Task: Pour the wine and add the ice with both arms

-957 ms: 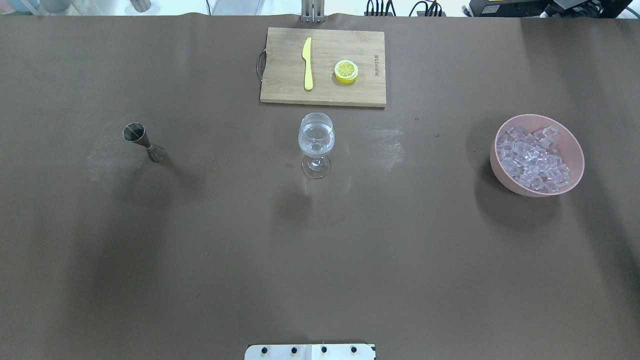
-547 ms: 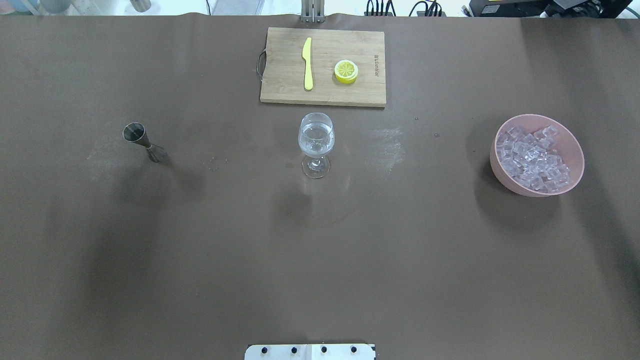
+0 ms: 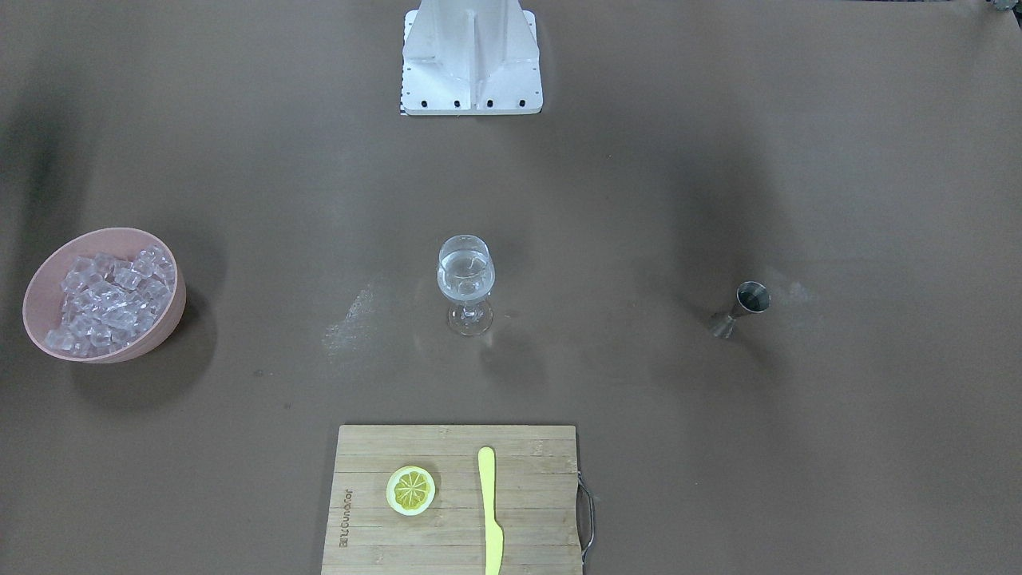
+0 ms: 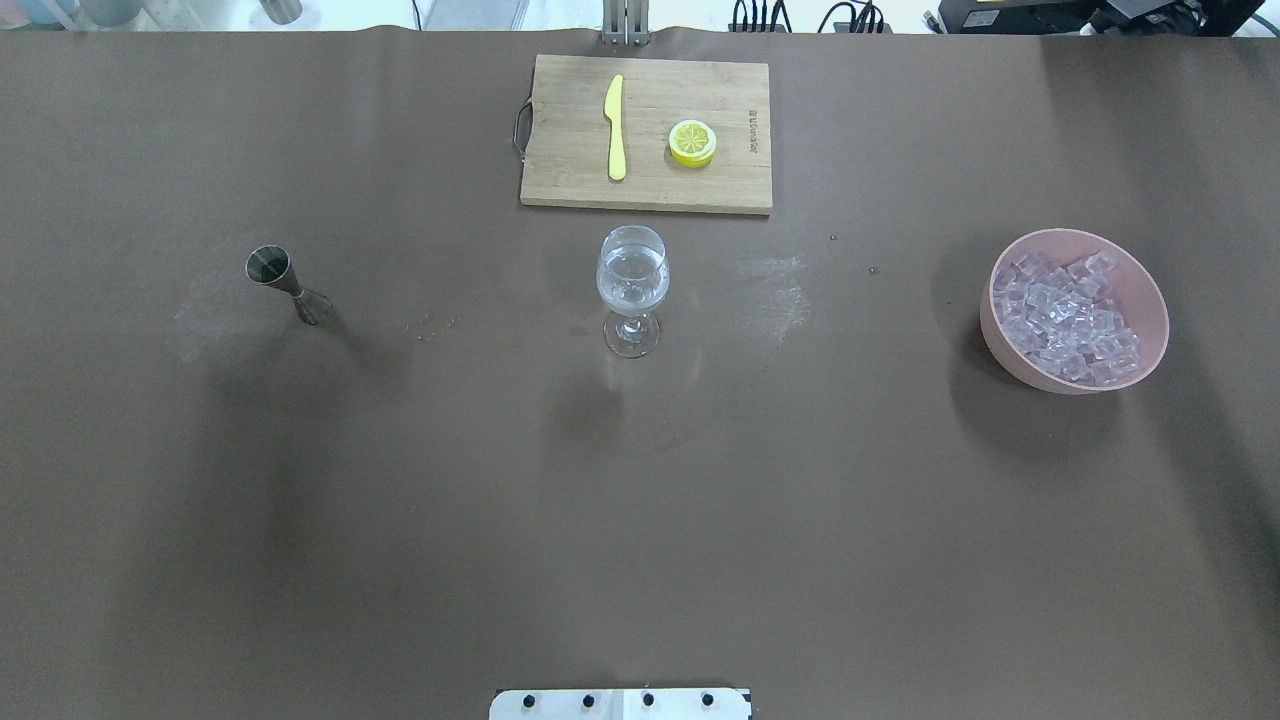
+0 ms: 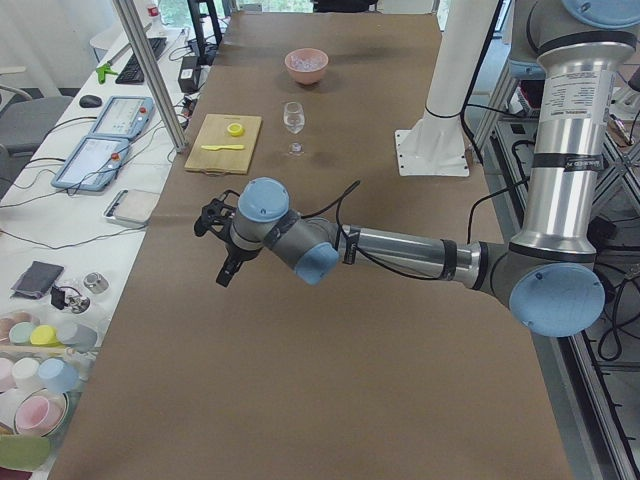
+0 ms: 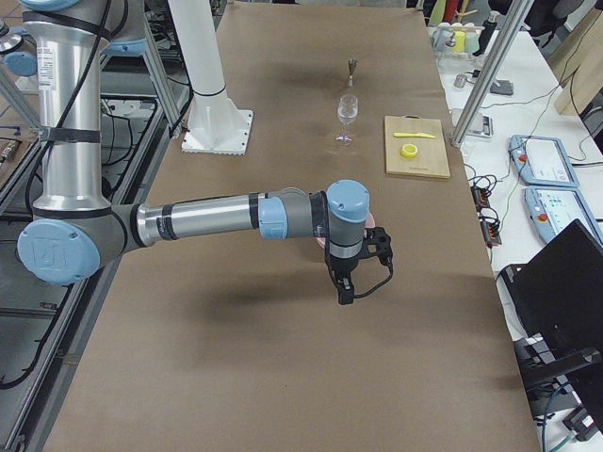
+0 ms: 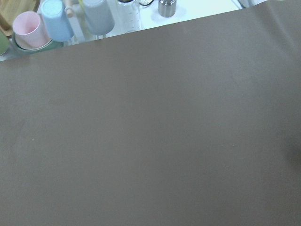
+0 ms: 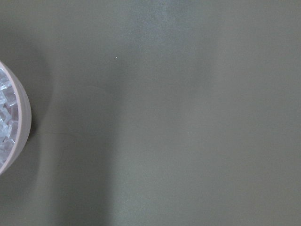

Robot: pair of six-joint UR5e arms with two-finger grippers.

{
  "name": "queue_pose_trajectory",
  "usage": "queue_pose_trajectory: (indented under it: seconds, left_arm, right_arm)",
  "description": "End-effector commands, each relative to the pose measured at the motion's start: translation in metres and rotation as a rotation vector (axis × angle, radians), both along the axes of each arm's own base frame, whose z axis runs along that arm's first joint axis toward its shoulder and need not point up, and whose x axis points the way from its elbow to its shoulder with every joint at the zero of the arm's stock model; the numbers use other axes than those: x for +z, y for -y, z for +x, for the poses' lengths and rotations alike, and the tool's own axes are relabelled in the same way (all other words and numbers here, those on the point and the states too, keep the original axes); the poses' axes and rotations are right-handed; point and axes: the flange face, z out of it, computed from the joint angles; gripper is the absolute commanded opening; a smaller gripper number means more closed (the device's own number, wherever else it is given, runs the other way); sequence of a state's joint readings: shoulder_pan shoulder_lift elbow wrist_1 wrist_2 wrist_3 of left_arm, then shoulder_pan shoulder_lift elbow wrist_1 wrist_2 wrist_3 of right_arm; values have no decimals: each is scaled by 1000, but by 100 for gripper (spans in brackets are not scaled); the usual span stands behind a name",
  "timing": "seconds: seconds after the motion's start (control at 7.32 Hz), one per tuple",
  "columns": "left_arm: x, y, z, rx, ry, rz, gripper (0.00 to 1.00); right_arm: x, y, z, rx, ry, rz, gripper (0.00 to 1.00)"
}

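A stemmed wine glass [image 4: 632, 290] stands mid-table with something clear in it; I cannot tell whether that is wine. To its left is a small steel jigger [image 4: 285, 283], upright. A pink bowl [image 4: 1150, 300] at the right holds the ice [image 4: 1065, 318], several clear cubes. Both arms hang outside the overhead view. My left gripper [image 5: 225, 268] hovers over bare table near the left end. My right gripper [image 6: 346, 287] points down just beside the bowl, whose rim [image 8: 21, 122] shows in the right wrist view. Both grippers are open.
A wooden cutting board [image 4: 560, 170] at the far edge carries a yellow knife [image 4: 615, 128] and a lemon slice [image 4: 692, 143]. The white stand's base [image 3: 471, 80] sits at the robot's side. Cups [image 7: 56, 21] stand beyond the table's far edge, toward the left.
Nothing on the table has moved between the overhead frames; only the soft shadows shift slightly.
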State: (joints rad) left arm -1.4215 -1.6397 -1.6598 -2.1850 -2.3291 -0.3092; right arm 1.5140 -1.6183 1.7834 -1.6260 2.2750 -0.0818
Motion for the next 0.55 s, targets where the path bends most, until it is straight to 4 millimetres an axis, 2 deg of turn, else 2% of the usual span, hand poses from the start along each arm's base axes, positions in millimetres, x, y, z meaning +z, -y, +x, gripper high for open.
queue_pose_trajectory:
  seconds: [0.0,0.14,0.27,0.41]
  left_arm:
    - [-70,-7,92,-114,-62,0,99]
    - [-100,-23,144,-201,-78,-5,99]
    - [-115,-43,204,-276,-82,-14,99]
    - [-128,-63,246,-346,-54,-13,99]
  right_arm:
    - [0,-1,-1,-1,12,-2,100]
    - [0,-1,-1,-1,12,-2,100]
    - [0,-1,-1,-1,12,-2,100]
    - [0,-1,-1,-1,12,-2,100]
